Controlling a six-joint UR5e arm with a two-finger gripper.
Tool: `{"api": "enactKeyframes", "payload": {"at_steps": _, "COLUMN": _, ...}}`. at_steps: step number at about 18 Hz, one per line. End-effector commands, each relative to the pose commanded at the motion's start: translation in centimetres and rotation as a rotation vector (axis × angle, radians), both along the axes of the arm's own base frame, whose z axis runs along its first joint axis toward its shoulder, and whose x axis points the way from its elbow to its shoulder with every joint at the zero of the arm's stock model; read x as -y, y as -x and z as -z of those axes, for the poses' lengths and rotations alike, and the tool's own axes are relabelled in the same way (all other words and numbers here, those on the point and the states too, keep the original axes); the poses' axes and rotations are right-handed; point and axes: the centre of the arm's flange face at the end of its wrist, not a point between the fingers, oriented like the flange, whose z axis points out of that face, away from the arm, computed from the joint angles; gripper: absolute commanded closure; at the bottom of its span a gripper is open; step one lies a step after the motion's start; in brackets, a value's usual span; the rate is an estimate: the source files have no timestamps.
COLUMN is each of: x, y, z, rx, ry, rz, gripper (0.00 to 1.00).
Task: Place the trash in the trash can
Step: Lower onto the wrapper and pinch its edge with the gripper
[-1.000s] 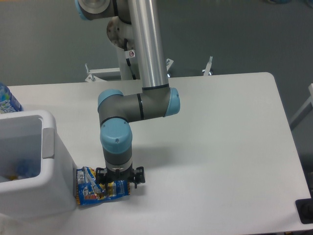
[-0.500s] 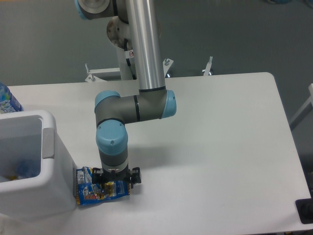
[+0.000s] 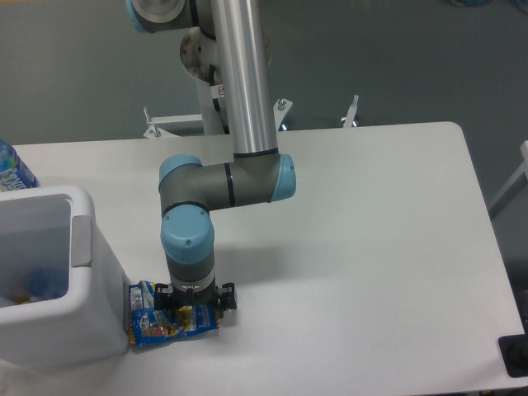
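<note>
The end effector point(image 3: 195, 307) sits low over the snack packet point(image 3: 169, 318) beside the white bin point(image 3: 82, 241) on the surface point(image 3: 371, 247), its grip open.

arm point(image 3: 247, 74) vertical, wrist down

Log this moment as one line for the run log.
stage: reaching packet | gripper: over snack packet, open | packet: on table beside trash can

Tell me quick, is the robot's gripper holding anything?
Gripper: down on the flat blue-and-yellow shiny foil snack packet; it is open.
</note>
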Motion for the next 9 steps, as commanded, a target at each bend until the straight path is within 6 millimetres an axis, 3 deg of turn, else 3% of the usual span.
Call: {"api": "enactKeyframes", "payload": {"at_steps": 9, "x": -0.06, "y": -0.45, "z": -0.38, "rx": -0.002, "ry": -0.004, "rz": 0.003, "gripper": 0.29}}
